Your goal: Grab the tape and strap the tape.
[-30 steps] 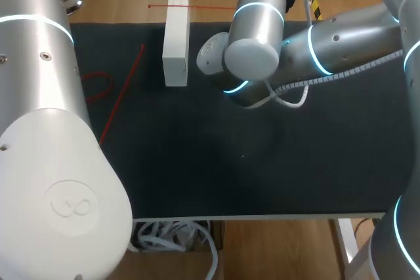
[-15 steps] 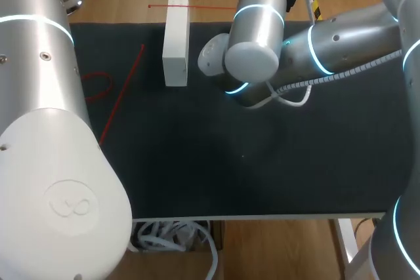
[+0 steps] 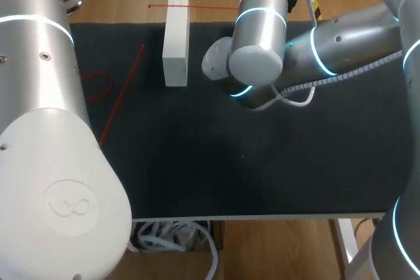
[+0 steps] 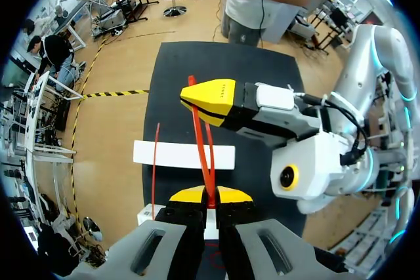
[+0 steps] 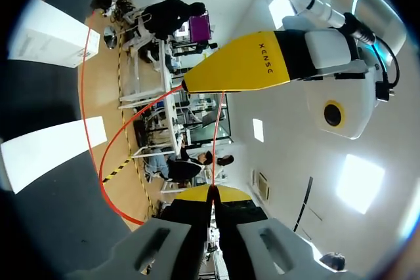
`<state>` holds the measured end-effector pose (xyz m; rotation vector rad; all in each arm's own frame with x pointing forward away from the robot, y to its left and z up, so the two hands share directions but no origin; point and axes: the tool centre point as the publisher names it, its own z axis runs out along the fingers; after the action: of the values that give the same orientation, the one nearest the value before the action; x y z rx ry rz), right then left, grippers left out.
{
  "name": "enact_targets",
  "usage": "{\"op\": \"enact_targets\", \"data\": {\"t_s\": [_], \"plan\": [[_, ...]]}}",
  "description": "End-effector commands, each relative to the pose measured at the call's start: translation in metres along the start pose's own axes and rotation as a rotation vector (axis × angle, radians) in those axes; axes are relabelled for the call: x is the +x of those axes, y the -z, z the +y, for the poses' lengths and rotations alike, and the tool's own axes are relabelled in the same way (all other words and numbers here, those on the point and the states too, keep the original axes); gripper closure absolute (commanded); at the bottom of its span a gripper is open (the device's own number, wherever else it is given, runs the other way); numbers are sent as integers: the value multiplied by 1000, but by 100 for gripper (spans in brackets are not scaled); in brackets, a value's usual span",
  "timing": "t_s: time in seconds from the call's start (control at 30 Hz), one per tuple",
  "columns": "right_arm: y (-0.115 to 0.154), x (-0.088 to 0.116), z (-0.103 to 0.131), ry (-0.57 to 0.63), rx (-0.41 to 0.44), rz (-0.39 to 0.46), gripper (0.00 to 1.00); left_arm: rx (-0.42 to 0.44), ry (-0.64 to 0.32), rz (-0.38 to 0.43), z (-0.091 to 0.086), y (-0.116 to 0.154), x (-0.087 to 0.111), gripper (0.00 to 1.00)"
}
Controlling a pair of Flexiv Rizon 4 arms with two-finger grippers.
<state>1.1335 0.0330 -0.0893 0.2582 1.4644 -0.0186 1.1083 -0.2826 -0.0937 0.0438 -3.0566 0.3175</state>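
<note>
Progress so far covers the grab: the left pincer (image 4: 210, 196) is clenched on the thin red tape (image 4: 203, 159), which rises from between its yellow tips toward the right pincer (image 5: 213, 193). That pincer is likewise clamped on the tape in its own wrist view. The two are close together, tip facing tip, above the table (image 3: 262, 162). From the grips the tape swings out in a long slack loop. The head view shows more of it trailing across the table to the left of the white box (image 3: 176, 40), while both pincers are out of sight. No tape appears to go around the box. I judge the strapping itself is left to do: the slack must be drawn in and the loop closed and pulled snug.
</note>
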Motion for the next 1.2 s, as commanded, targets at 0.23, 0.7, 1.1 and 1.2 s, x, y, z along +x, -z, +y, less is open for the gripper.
{"op": "enact_targets", "data": {"t_s": [0.23,0.7,1.1,1.2], "plan": [[-1,-5,-5,10,-10,7,100,-9,1,9,-3,3,-3,100],[2,-2,3,7,-16,13,100,-9,1,9,-3,3,-3,100],[1,-3,4,2,-12,6,100,-9,1,9,-3,3,-3,100],[1,-3,5,0,-11,5,100,-9,1,9,-3,3,-3,100]]}}
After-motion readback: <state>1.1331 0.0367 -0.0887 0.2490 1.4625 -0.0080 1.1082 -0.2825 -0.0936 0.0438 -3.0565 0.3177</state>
